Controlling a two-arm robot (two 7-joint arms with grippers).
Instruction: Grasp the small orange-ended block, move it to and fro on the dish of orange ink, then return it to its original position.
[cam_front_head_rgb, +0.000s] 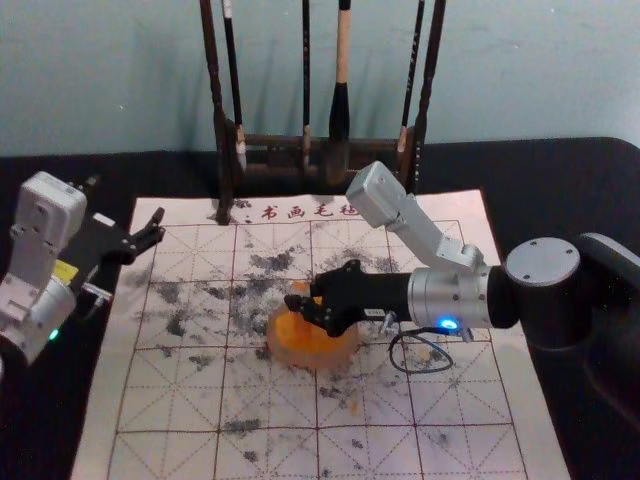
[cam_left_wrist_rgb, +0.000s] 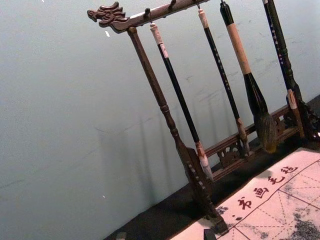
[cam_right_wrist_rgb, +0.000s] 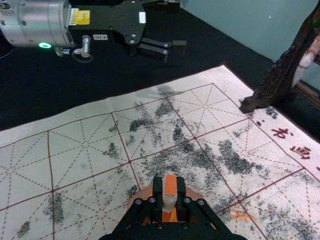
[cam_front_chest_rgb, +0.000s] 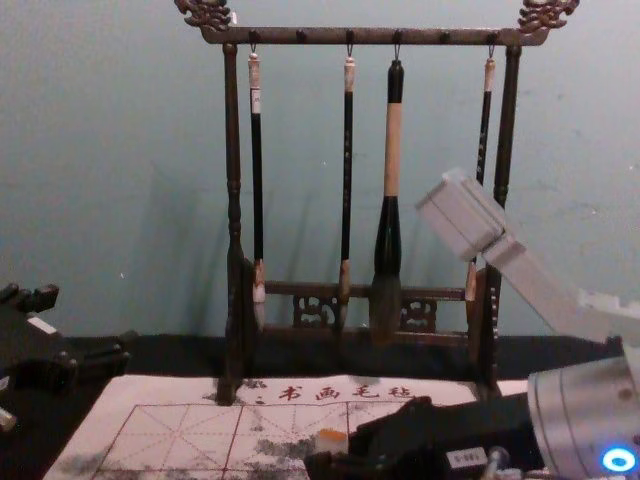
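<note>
Right gripper (cam_front_head_rgb: 306, 296) reaches over dish (cam_front_head_rgb: 343, 352), pinching block (cam_right_wrist_rgb: 170, 186); left gripper (cam_front_head_rgb: 125, 207) near mat (cam_front_head_rgb: 470, 395).

On the table (cam_front_head_rgb: 550, 175), the mat (cam_front_head_rgb: 540, 445) lies before the rack (cam_front_chest_rgb: 300, 36), which stands near the far edge, its left foot on the mat. From it hang 4 brushes (cam_front_chest_rgb: 391, 150). The dish (cam_front_head_rgb: 340, 355) sits mid-mat, the block (cam_right_wrist_rgb: 170, 186) above it.
</note>
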